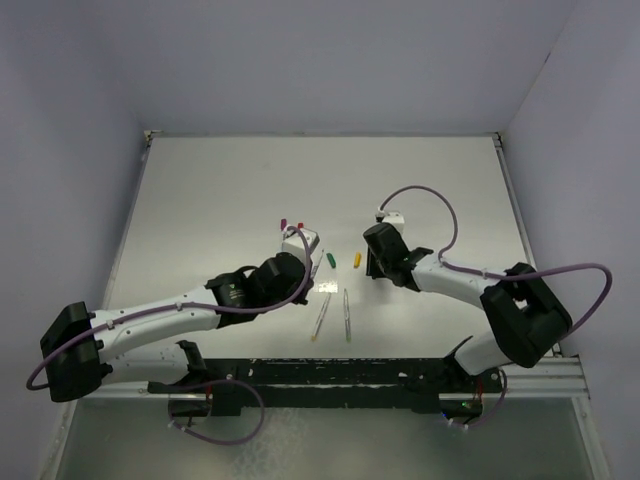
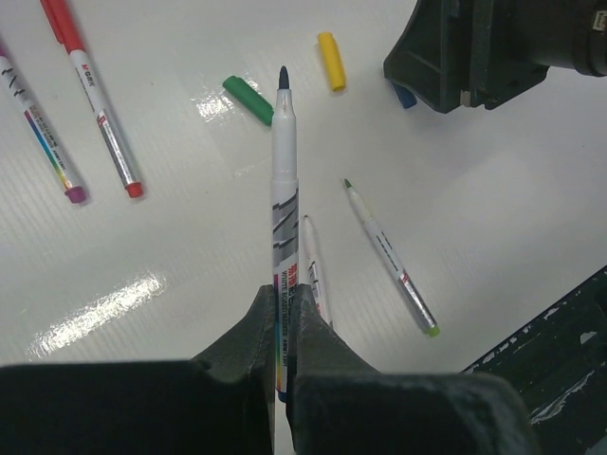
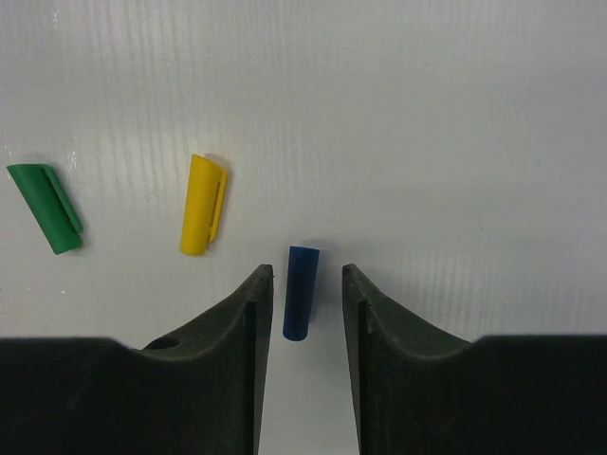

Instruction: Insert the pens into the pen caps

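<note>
White table [image 1: 220,180] is viewed from above, with both arms reaching in toward its middle.

Left gripper [image 2: 286,294]: the jaws are closed on the dark-tipped pen [image 2: 285,180]. The pen is clamped near its rear end and is uncapped. Its tip is pointed away from the wrist, toward the green cap [image 2: 248,99]. Whether the tip touches the table cannot be told.

Right gripper [image 3: 307,271]: the jaws are held partly open, with one finger on each side of the blue cap [image 3: 301,291]. A gap is visible on both sides, so the cap is straddled and not gripped. The blue cap is lying flat on the table.

Caps: the yellow cap [image 3: 203,204] is found just left of the blue cap, and the green cap further left again. All three are loose, lying flat and apart from one another, roughly in a row at mid-table between the two grippers.

Other pens: a green-tipped pen [image 2: 389,256] and a second uncapped pen [image 2: 313,265] are lying on the table on the near side of the caps. The second is partly hidden behind the clamped pen in the left wrist view. A red-capped pen [image 2: 95,104] and a pen with a purple end [image 2: 43,142] are lying side by side, on the far side of the left gripper.
</note>
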`<state>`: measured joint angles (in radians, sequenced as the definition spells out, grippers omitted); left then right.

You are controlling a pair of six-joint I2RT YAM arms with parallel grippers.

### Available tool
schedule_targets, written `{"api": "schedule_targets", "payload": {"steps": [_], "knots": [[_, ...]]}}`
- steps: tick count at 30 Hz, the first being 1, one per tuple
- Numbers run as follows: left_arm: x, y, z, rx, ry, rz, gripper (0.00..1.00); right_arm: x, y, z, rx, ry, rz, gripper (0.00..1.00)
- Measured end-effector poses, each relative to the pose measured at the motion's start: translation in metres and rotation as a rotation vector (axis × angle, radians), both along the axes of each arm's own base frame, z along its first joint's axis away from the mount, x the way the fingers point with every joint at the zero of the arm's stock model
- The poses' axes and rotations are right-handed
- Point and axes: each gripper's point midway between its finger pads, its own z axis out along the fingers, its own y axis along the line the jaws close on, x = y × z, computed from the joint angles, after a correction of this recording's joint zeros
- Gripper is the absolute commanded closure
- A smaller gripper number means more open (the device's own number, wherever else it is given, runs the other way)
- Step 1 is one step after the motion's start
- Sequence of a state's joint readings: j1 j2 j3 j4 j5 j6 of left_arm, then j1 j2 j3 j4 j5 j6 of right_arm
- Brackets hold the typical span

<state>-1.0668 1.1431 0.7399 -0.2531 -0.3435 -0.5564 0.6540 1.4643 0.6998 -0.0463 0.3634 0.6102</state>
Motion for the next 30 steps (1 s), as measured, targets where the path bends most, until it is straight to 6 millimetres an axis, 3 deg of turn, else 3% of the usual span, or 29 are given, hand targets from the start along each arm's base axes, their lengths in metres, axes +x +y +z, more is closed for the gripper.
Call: {"api": "schedule_targets", "payload": {"steps": [16, 25, 30], "knots": [[0.003, -0.008, 0.004, -0.056, 0.007, -0.021, 1.00, 0.008, 0.001, -0.013, -0.029, 0.035, -0.007, 0.70], [0.005, -0.006, 0.003, -0.057, 0.010, -0.015, 1.00, 0.006, 0.004, -0.014, -0.006, 0.046, -0.008, 0.94], [0.007, -0.005, 0.003, -0.057, 0.010, -0.010, 1.00, 0.005, 0.006, -0.014, 0.002, 0.054, -0.004, 0.99]]}}
